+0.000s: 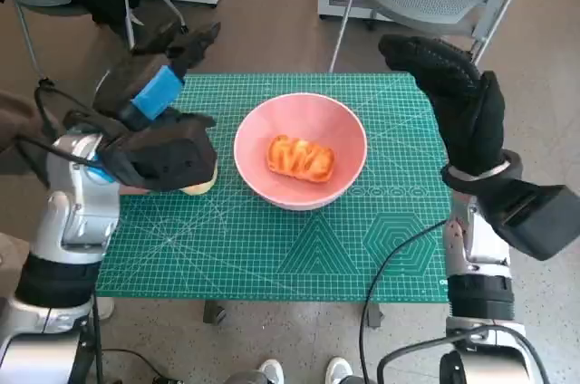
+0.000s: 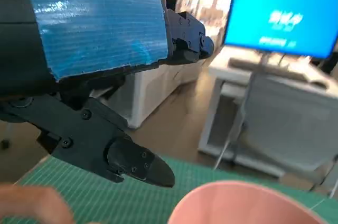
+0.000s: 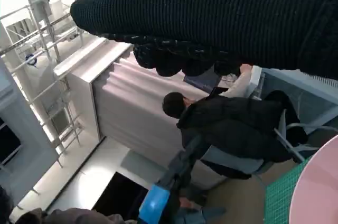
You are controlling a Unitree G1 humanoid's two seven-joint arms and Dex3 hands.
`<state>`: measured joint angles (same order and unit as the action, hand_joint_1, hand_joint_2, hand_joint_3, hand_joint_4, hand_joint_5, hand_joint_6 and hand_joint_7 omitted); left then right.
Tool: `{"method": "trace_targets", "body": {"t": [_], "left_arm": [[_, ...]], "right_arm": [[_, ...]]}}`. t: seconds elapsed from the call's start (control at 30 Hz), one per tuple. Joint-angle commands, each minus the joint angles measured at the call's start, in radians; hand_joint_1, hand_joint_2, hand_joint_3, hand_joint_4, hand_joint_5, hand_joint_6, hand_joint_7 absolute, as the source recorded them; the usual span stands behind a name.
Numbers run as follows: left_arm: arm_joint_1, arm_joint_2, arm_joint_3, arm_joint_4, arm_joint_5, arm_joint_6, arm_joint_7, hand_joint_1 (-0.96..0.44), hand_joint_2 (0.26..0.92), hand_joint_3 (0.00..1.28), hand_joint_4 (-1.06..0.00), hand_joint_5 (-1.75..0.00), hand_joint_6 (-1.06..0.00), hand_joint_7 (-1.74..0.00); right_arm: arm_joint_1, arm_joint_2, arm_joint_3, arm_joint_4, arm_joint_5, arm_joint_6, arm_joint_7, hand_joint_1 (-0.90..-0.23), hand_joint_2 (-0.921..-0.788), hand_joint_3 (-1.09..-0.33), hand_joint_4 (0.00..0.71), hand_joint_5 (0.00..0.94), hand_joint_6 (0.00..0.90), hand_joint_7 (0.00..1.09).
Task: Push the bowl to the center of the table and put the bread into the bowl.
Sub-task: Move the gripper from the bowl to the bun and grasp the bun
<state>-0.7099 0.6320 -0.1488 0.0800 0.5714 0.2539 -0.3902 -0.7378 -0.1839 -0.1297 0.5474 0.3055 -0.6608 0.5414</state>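
A pink bowl point(image 1: 308, 118) stands near the middle of the green cutting mat point(image 1: 272, 248), and a golden glazed bread point(image 1: 300, 158) lies inside it. My left hand point(image 1: 159, 90) is raised over the mat's left part, left of the bowl, fingers spread and holding nothing. In the left wrist view its taped back point(image 2: 95, 28) is above the bowl's rim point(image 2: 243, 203). My right hand point(image 1: 458, 99) hovers over the mat's right edge, stretched out and empty. The right wrist view shows the glove point(image 3: 222, 18) and a sliver of the bowl point(image 3: 317, 192).
A pale rounded object point(image 1: 201, 185) peeks out from under my left wrist housing on the mat. Chairs stand behind the table. A person in black point(image 3: 232, 129) sits nearby. Shoes point(image 1: 299, 370) show at the near edge, and a black cable point(image 1: 390, 275) hangs at the front right.
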Motion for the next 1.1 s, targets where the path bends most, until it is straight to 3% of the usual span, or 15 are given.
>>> {"method": "trace_targets", "body": {"t": [0.03, 0.17, 0.33, 0.73, 1.1], "left_arm": [[0.017, 0.042, -0.008, -0.037, -0.003, 0.112, -0.135, -0.56, 0.777, 0.0, 0.0, 0.0, -0.12, 0.0], [0.01, 0.063, -0.042, -0.04, 0.021, 0.181, -0.229, -0.58, 0.754, 0.0, 0.0, 0.0, -0.08, 0.0], [0.005, 0.073, -0.093, -0.012, 0.053, 0.208, -0.277, -0.6, 0.743, 0.0, 0.0, 0.0, -0.06, 0.0], [-0.002, 0.036, -0.174, 0.196, 0.063, 0.136, -0.24, -0.59, 0.735, 0.0, 0.0, 0.0, -0.06, 0.0], [-0.098, -0.027, -0.236, 0.486, 0.072, 0.08, -0.201, -0.6, 0.737, 0.0, 0.0, 0.0, -0.06, 0.0]], "right_arm": [[0.007, 0.002, 0.003, 0.008, -0.013, 0.002, 0.001, -0.707, -0.921, -0.795, 0.141, 0.0, -0.001, 0.5], [0.008, 0.002, 0.004, 0.006, -0.012, 0.003, 0.002, -0.704, -0.921, -0.796, 0.14, 0.0, -0.001, 0.49], [0.01, 0.004, 0.007, 0.002, -0.014, 0.005, 0.0, -0.704, -0.921, -0.797, 0.14, 0.0, -0.001, 0.49], [0.016, 0.008, 0.014, -0.004, -0.013, 0.016, -0.003, -0.703, -0.921, -0.803, 0.135, 0.0, -0.001, 0.48], [0.024, 0.004, 0.009, -0.017, -0.003, 0.028, 0.002, -0.703, -0.921, -0.803, 0.137, 0.001, -0.001, 0.48]]}}
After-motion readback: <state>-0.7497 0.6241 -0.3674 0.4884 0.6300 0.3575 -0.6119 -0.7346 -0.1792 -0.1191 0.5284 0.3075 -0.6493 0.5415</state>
